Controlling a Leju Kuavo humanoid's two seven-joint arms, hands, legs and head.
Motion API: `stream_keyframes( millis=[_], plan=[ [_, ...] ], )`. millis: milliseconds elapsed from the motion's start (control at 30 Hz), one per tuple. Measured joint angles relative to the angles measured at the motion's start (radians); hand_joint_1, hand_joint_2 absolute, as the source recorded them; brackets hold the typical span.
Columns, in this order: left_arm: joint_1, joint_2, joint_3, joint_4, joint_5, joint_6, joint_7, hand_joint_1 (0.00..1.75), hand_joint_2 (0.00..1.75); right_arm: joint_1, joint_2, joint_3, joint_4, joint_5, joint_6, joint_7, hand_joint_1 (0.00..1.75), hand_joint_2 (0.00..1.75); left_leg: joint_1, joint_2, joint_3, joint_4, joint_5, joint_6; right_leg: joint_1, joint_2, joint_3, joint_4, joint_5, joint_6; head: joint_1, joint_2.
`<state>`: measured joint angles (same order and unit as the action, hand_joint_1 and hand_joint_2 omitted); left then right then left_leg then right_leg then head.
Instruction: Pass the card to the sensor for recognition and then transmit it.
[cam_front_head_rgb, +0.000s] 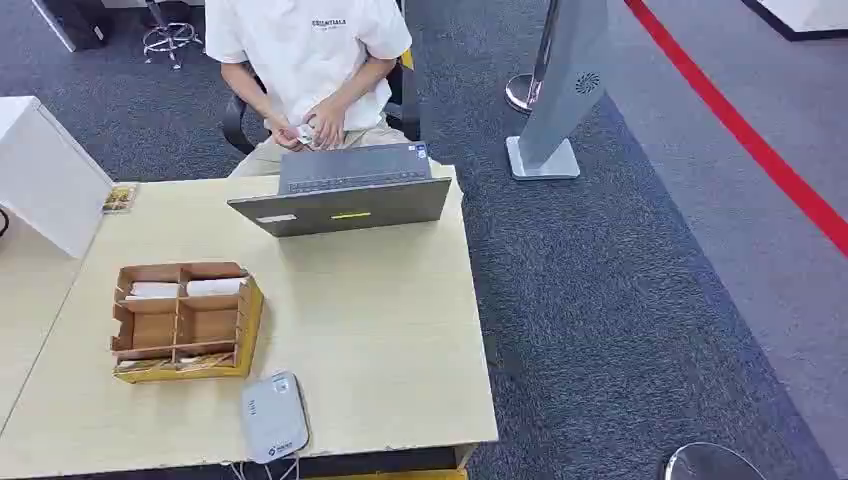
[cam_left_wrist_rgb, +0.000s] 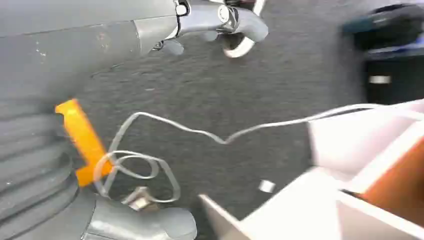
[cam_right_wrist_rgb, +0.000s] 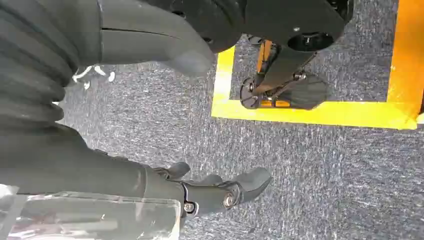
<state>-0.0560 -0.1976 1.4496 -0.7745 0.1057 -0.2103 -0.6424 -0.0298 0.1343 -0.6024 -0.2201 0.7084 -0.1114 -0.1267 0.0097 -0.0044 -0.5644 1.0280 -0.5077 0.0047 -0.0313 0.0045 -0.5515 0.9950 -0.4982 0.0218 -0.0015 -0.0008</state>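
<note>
Fingers (cam_right_wrist_rgb: 220, 192) empty, white cards (cam_front_head_rgb: 185, 288) in organizer (cam_front_head_rgb: 182, 318)

We think this is an office. We see a flat table of pale wood (cam_front_head_rgb: 380, 330) on a dark grey carpet floor (cam_front_head_rgb: 600, 300). On the far side of the table stands an open grey laptop computer (cam_front_head_rgb: 345, 195), and a person in a white T-shirt (cam_front_head_rgb: 310, 45) sits behind it on a black chair (cam_front_head_rgb: 236, 120). A brown cardboard tray with small boxes inside (cam_front_head_rgb: 185, 320) sits on the left. A red stripe (cam_front_head_rgb: 740, 125) runs across the floor far to the right.
</note>
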Motion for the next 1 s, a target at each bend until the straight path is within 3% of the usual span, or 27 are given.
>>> stream_keyframes(
  millis=[167,267,633,1000],
  plan=[
    [-0.003,-0.029,0.017,-0.176,0.009,-0.068,-0.017,0.00,1.75,-0.001,0.000,-0.015,0.001,0.007,-0.006,0.000,0.00,1.75,0.000,0.000,0.000,0.000,0.000,0.000,0.000,0.000,0.000,0.000,0.000,0.000,0.000,0.000],
    [0.013,-0.037,0.009,-0.275,0.022,-0.068,-0.023,0.00,1.75,-0.001,0.000,-0.020,0.002,0.010,-0.011,0.000,0.00,1.75,0.000,0.000,0.001,0.000,0.000,0.000,0.000,0.000,0.000,0.000,0.000,0.000,0.000,0.000],
    [0.102,-0.064,-0.176,-0.603,0.017,0.079,-0.034,0.00,1.75,-0.004,0.000,-0.023,0.003,0.039,-0.013,0.015,0.00,1.75,0.000,0.000,0.001,0.000,0.000,0.000,0.000,0.000,0.001,0.000,-0.001,0.000,0.000,0.000],
    [0.129,-0.024,-0.437,-0.794,-0.177,0.290,-0.026,0.00,1.75,-0.006,0.000,-0.023,0.004,0.090,-0.006,0.044,0.00,1.75,0.000,0.000,0.002,0.000,0.000,0.000,0.000,0.000,0.001,0.000,-0.001,0.000,-0.001,0.000]
  ],
)
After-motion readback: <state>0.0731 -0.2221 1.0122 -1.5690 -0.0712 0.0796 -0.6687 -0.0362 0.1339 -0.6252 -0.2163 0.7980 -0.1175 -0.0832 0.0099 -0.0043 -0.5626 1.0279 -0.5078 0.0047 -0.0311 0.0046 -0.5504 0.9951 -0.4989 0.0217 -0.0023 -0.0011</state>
